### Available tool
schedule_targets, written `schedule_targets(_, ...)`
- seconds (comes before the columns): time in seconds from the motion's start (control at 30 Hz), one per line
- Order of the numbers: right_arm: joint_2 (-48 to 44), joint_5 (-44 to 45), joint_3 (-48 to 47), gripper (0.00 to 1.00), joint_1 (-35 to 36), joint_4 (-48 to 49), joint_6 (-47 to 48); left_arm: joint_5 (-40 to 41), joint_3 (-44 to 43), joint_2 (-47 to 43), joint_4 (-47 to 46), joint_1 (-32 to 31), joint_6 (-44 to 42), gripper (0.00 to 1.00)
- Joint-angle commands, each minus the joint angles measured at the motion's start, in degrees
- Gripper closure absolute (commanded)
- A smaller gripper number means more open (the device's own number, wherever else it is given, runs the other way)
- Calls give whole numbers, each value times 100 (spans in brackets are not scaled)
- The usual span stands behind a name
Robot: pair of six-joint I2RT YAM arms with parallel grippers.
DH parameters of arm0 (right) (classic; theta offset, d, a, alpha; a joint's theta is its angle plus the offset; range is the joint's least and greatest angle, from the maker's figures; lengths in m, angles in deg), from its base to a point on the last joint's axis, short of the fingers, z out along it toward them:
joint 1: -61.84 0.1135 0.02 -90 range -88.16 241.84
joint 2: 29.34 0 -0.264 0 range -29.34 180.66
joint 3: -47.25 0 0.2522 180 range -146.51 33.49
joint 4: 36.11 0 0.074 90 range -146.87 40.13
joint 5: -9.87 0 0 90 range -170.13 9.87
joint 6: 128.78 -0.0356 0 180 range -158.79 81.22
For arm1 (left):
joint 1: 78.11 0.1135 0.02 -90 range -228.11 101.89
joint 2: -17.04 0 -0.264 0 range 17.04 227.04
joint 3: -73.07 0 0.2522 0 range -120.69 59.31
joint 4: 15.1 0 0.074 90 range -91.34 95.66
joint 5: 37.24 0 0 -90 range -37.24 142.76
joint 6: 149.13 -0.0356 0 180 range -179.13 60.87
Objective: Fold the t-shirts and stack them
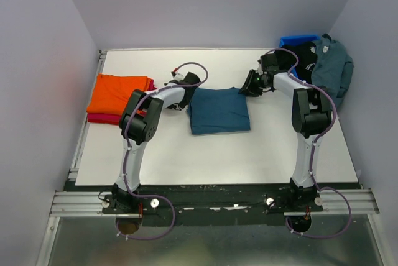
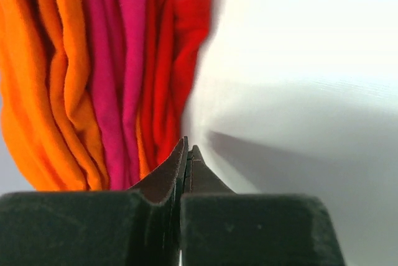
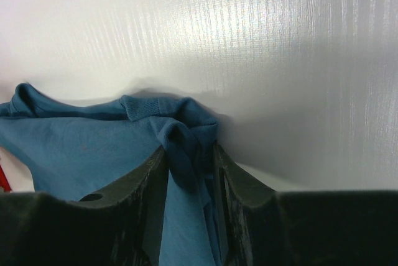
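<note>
A dark teal t-shirt (image 1: 219, 112) lies folded flat in the middle of the table. My right gripper (image 1: 247, 86) is at its far right corner. In the right wrist view that gripper (image 3: 189, 154) is shut on a bunched fold of the teal t-shirt (image 3: 93, 154). My left gripper (image 1: 180, 101) is by the shirt's far left corner. In its wrist view the left gripper (image 2: 188, 149) is shut, with no cloth showing between the fingers. At the far left an orange t-shirt (image 1: 118, 92) lies folded on a magenta t-shirt and a red one. That stack is seen edge-on ahead of the left gripper: orange t-shirt, magenta t-shirt, red t-shirt (image 2: 180, 48).
A blue plastic bin (image 1: 298, 40) stands at the far right corner. A black t-shirt (image 1: 301, 55) and a grey-blue t-shirt (image 1: 329, 67) lie heaped on and beside it. Grey walls close in the white table (image 1: 217, 154) on three sides.
</note>
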Motion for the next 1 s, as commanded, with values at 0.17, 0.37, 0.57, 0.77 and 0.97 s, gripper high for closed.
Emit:
schedule_targets(0.17,47,215,28,59,43,-122,76,-755,-1027,153,460,-544,327,100)
schedule_targets(0.37,38,189,19,59,43,-140,76,-423,-1213,294,777,-553,380,77)
schedule_targets(0.57,47,171,28,59,43,-140,59,-227,-660,136,523,-238,318,62)
schedule_targets(0.77,56,171,19,59,35,-140,76,-123,-360,197,373,53,204,62)
schedule_targets(0.97,38,180,46,59,43,-140,76,89,-272,285,382,290,239,59)
